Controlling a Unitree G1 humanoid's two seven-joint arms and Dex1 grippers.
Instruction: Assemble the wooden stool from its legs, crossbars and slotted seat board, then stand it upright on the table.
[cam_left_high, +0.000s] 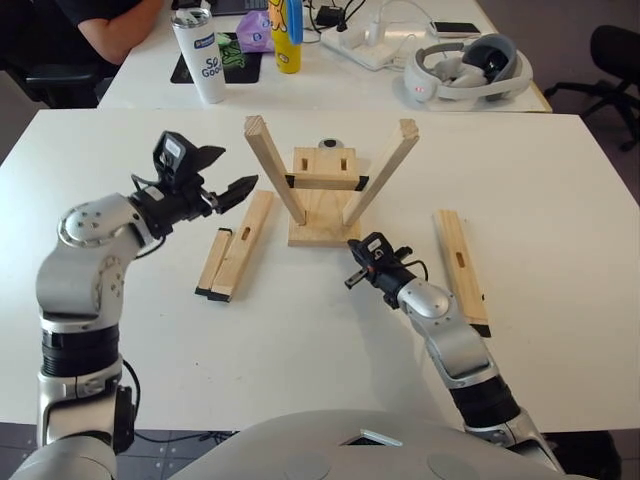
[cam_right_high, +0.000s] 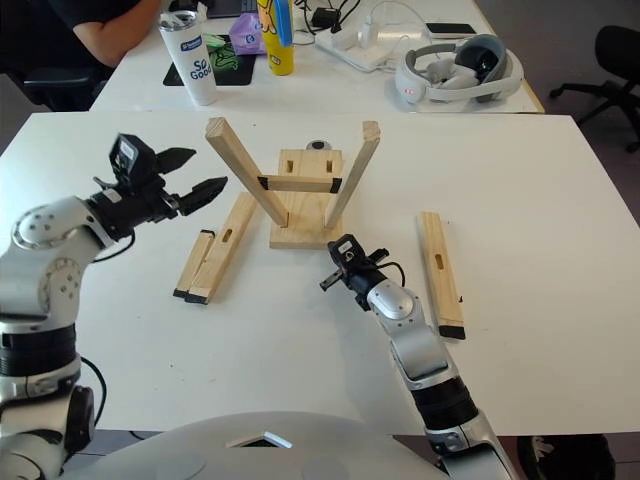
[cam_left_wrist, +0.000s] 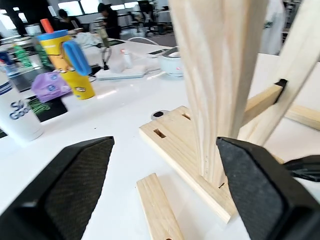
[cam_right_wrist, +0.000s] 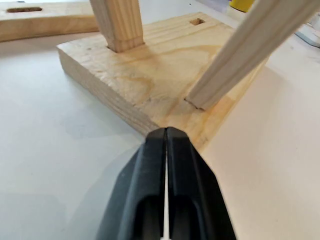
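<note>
The left gripper (cam_left_high: 228, 172) hangs above the desk (cam_left_high: 300, 340) with its jaws spread wide and nothing between them. Its padded fingers (cam_left_wrist: 75, 180) point toward the nearer upright leg (cam_left_high: 275, 170), just beside it and not yet around it. The right gripper (cam_right_wrist: 165, 132) sits low, its jaws pressed together and empty. Its tip is at the near edge of the seat board (cam_left_high: 320, 215); whether it touches the wood cannot be told.

The seat board lies flat at the middle of the desk. Two legs rise from it, splayed outward in a V, the second leg (cam_left_high: 385, 170) on the right. A crossbar (cam_left_high: 325, 183) joins them partway up.

Two loose wooden pieces (cam_left_high: 235, 245) lie side by side to the left of the board. A third slotted piece (cam_left_high: 460, 265) lies well apart on the right.

The parts look like pale, unfinished softwood, probably light and stiff, with dry faces that the pads should hold well. The standing legs seem held by their slots alone (a sideways push could tip them). A sensible hold is across a leg's flat faces near mid-length. The pieces lying flat would need pinching across their narrow edges.
</note>
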